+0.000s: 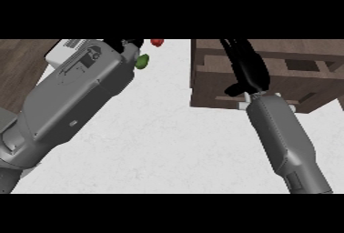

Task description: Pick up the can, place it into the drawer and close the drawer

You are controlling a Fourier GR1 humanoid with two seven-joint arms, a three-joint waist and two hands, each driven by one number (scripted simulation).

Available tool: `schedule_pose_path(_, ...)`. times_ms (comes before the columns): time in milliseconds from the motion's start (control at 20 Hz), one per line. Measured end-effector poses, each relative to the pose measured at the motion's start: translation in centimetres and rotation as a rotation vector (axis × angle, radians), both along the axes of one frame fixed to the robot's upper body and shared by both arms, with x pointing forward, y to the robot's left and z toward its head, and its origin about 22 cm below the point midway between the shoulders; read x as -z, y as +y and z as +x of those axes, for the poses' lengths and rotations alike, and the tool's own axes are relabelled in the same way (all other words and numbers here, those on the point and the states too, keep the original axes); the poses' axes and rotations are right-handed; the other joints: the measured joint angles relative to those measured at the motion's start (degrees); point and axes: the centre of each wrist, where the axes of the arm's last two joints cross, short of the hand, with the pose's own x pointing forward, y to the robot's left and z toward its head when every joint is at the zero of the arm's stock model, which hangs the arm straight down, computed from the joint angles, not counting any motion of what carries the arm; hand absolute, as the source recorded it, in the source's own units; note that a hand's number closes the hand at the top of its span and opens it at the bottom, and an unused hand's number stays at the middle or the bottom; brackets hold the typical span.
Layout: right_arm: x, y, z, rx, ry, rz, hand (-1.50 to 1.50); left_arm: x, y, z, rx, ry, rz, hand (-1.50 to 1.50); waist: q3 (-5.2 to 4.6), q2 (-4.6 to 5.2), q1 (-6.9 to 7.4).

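The right hand [246, 68] reaches over the dark wooden drawer [269, 98] at upper right, its grey forearm rising from the lower edge. The fingers extend up along the drawer's left part, with the thumb out to the side near the front edge. Whether anything lies under them cannot be told; no can is visible anywhere in view, so it is either hidden by the hand, already inside the drawer, or concealed behind an arm. The fingers appear fairly straight, but how far they are parted cannot be judged.

The left forearm fills the upper left. Only a small dark part of the left hand [129, 44] shows at the top edge, and its finger state cannot be told. Just beside it sit a green item [142, 61] and a red item [156, 42] on the white counter [168, 136].

Judged step: the hand is at the drawer, either depositing the can or positioning to push the drawer shut

Procedure for doing it well:
- Confirm the can rests fully inside before any push
- Clear the fingers of the interior
- Set the hand flat against the front face
- Push straight along the slide direction, avoiding sideways load
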Motion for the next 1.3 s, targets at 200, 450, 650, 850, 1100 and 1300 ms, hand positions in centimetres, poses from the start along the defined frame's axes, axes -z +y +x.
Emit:
schedule_pose_path(200,0.2,-0.4,1.0,0.023,-0.043,-0.002,-1.5,0.1,1.1,-0.3,0.001,0.0,0.003,-1.5,-0.08,0.09,0.52)
schedule_pose_path(450,-0.1,-0.9,2.2,0.056,-0.074,0.002,-1.5,-0.3,1.7,-0.7,0.006,0.0,-0.004,-1.5,0.19,0.68,1.08)
schedule_pose_path(650,-0.5,-1.1,3.0,0.089,-0.099,0.002,-1.5,-0.9,2.6,-0.9,0.009,-0.004,0.0,-1.5,0.51,1.27,1.53)
schedule_pose_path(850,-1.4,-1.4,3.8,0.111,-0.106,0.003,-1.5,-0.6,2.9,-1.4,0.018,-0.008,0.005,-1.5,0.86,1.76,1.97)
schedule_pose_path(1100,-2.3,-1.4,4.5,0.137,-0.089,-0.013,-1.5,-1.2,3.1,-1.9,0.023,-0.024,0.004,-1.5,1.09,2.22,2.37)
schedule_pose_path(1300,-3.2,-1.4,5.0,0.148,-0.068,-0.034,-1.5,-1.6,2.9,-2.2,0.03,-0.03,0.003,-1.5,1.35,2.74,2.53)
